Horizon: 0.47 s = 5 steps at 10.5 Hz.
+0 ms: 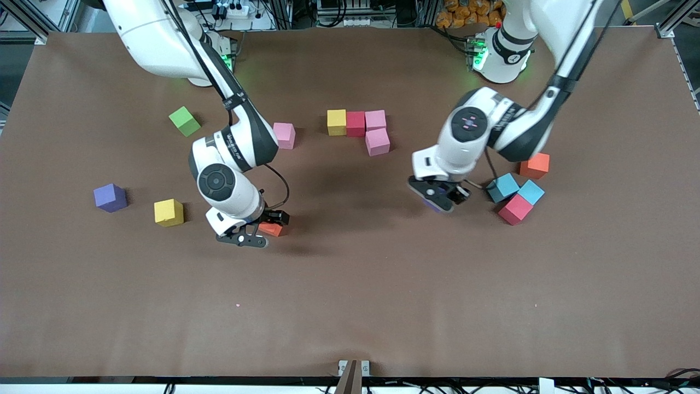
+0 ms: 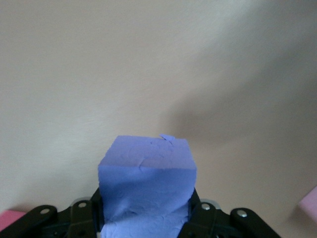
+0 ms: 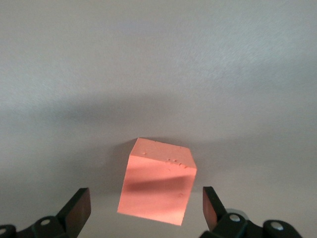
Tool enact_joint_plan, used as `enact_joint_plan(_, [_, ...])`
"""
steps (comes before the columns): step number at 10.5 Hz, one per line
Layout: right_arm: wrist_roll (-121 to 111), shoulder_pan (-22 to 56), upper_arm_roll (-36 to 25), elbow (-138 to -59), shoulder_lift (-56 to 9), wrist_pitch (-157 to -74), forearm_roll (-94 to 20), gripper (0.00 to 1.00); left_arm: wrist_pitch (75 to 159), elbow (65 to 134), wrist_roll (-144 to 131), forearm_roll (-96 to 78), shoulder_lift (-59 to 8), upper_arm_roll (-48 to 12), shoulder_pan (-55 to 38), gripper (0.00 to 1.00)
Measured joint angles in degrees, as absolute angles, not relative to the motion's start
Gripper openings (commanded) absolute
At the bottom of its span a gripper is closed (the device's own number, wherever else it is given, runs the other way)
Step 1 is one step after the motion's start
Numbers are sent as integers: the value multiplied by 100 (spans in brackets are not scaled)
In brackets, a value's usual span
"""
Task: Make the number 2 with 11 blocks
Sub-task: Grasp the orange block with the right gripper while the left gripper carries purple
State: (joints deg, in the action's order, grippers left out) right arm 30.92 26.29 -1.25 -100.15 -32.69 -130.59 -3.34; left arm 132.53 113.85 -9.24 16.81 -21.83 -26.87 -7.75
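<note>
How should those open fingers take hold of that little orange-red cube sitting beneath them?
From straight above, pinching two facing flat sides of the small matte orange-red cube. It rests flat on the brown table, turned slightly askew beneath the right gripper's open fingers, so a small wrist turn would square them.

The left gripper (image 1: 444, 198) is closed on a purple cube (image 2: 147, 186) and hangs over the table. The right gripper (image 1: 257, 232) is still above the table, fingers (image 3: 78, 209) wide apart over an orange-red cube (image 3: 157, 181).
</note>
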Motion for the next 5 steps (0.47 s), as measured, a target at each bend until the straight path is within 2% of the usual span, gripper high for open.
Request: enact_joint_plan(5, [3093,2647,-119,-10096,-3447,-13154,-287,100,13256,10666,-3246,1681,-3020,-2685,-1459,7])
